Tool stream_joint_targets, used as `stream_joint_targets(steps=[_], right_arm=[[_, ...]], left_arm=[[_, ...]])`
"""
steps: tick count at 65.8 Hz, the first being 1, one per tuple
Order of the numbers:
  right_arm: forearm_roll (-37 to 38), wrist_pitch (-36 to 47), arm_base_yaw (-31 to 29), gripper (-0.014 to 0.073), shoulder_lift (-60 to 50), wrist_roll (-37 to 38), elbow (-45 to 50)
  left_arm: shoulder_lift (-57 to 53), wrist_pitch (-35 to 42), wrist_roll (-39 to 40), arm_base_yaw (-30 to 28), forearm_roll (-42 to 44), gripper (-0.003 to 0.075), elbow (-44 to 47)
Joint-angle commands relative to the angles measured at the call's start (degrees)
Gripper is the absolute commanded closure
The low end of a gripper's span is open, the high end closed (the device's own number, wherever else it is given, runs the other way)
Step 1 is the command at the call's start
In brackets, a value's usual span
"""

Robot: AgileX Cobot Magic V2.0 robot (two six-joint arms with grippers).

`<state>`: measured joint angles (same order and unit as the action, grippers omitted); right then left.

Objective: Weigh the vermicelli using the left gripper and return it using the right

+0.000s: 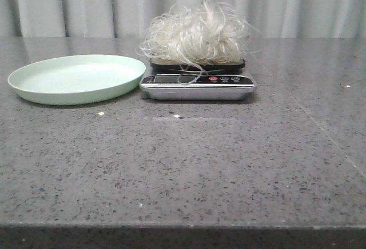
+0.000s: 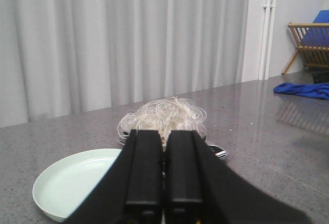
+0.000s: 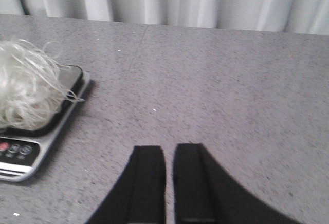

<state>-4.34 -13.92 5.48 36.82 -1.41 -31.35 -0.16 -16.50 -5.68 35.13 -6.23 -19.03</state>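
Observation:
The vermicelli (image 1: 197,32) is a fluffy white mound resting on the black platform of a silver kitchen scale (image 1: 197,86). Neither gripper shows in the front view. In the left wrist view my left gripper (image 2: 163,131) is shut and empty, held back from the vermicelli (image 2: 164,115), which lies just beyond its fingertips. In the right wrist view my right gripper (image 3: 169,148) is empty, its fingers nearly together with a narrow slit between them, above bare table to the right of the scale (image 3: 31,152) and the vermicelli (image 3: 25,88).
An empty pale green plate (image 1: 77,77) lies just left of the scale; it also shows in the left wrist view (image 2: 72,183). A few small crumbs lie on the grey speckled table (image 1: 183,163) in front of the scale. A grey curtain hangs behind.

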Motion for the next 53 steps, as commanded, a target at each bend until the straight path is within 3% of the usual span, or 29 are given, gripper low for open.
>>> stream_joint_targets(steps=[1,7,13,28,38,53], right_arm=[[-0.29,1.19,3.38,0.0218,4.77,-0.06,-7.57],[-0.29,-2.03,8.57,0.0059,10.75,-0.06,-15.07],[-0.29,-4.95,13.12,-0.0008,16.85,-0.06,-21.52],[-0.89,-14.06,20.74,-0.0006,33.32,-0.06,-41.34],[-4.86,-23.13,20.94,-0.0006,45.63,-0.06,-54.36],[-5.08,-34.32,20.95,-0.0006,60.2,-0.01,-67.7]], left_arm=[[0.6,4.59,0.04,-0.23,-0.14,0.0594,-1.31],[0.6,4.62,0.04,-0.23,-0.14,0.0594,-1.31],[0.6,4.62,0.04,-0.23,-0.14,0.0594,-1.31],[0.6,4.62,0.04,-0.23,-0.14,0.0594,-1.31],[0.6,4.62,0.04,-0.23,-0.14,0.0594,-1.31],[0.6,4.62,0.04,-0.23,-0.14,0.0594,-1.31]])
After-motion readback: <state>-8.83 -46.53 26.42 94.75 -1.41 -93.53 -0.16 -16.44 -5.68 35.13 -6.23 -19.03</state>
